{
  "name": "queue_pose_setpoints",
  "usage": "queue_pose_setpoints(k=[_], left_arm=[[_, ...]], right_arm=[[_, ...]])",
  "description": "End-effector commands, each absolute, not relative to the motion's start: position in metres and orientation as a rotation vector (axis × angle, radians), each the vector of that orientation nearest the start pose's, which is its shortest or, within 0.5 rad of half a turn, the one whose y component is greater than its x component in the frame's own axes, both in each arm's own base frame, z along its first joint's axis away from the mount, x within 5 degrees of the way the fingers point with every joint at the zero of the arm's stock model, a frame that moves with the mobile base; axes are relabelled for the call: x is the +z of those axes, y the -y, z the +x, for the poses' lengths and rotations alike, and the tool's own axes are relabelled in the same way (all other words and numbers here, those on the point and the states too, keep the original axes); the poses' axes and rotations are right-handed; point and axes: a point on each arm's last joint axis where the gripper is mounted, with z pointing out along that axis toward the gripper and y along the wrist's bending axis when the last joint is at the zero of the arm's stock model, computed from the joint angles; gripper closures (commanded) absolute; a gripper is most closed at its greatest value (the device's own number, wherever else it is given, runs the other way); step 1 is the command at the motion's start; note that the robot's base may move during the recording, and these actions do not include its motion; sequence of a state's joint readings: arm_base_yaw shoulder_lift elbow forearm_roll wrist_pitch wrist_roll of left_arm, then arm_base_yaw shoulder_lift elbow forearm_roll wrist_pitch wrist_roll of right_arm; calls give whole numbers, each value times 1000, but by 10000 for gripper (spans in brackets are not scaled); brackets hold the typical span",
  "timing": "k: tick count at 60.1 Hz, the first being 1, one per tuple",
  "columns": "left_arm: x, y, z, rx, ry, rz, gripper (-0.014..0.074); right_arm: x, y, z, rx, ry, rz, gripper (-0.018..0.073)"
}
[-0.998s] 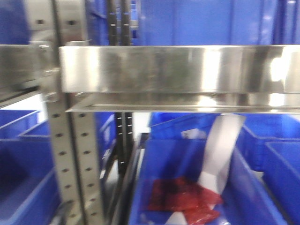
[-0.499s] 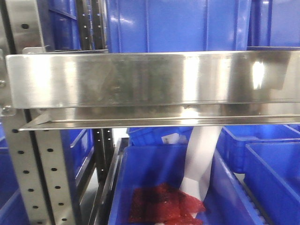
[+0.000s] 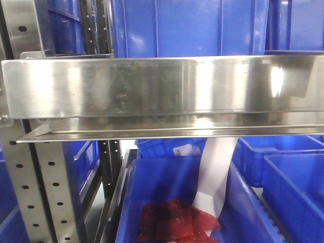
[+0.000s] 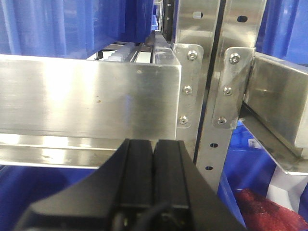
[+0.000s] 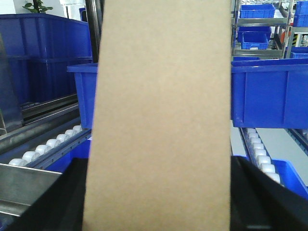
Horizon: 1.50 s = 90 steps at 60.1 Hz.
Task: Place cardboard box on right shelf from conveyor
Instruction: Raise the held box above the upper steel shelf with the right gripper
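Left wrist view showed my left gripper [image 4: 154, 144] pinched shut and empty beside a perforated upright [image 4: 211, 96]. My right gripper [image 5: 159, 207] clamped the cardboard box [image 5: 161, 110] upright near the front lip of the right shelf [image 5: 24, 180]. I judged it might snag the crowding blue bins [image 5: 269, 96].

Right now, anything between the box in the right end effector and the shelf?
Yes. A blue bin sits across the roller tier right behind the cardboard box held in the right end effector. The box hides the rest of the path.
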<state>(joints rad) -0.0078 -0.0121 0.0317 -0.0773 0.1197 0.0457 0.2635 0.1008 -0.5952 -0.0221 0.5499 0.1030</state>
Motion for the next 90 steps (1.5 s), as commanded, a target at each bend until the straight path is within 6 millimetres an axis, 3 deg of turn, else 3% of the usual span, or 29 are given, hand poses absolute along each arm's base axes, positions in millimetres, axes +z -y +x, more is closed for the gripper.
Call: queue_pose_setpoints(k=[1,29,41,47,57,73,82,90], left_arm=[[198,1,56,-42,-1530,-17,713],[198,1,56,-42,-1530,-17,713],[198,1,56,-42,-1530,-17,713],[198,1,56,-42,-1530,-17,713],[198,1,56,-42,-1530,-17,712],[198,1,56,-42,-1530,-17,713],[198,1,56,-42,-1530,-17,713],[198,1,56,-42,-1530,-17,713]], right_arm=[[366,-2,12,259,-1432,-123,449],[366,-3,11,297,-1437,-112,449],[371,-7,25,298,-1437,-112,449],[380,-12,45,279,-1445,-124,449],[407,-25,95,176,-1478,-219,449],[445,-49,175,-111,-1500,-537,449],[446,-68,210,-236,-1501,-762,449],[431,-88,231,-344,-1459,-999,449]])
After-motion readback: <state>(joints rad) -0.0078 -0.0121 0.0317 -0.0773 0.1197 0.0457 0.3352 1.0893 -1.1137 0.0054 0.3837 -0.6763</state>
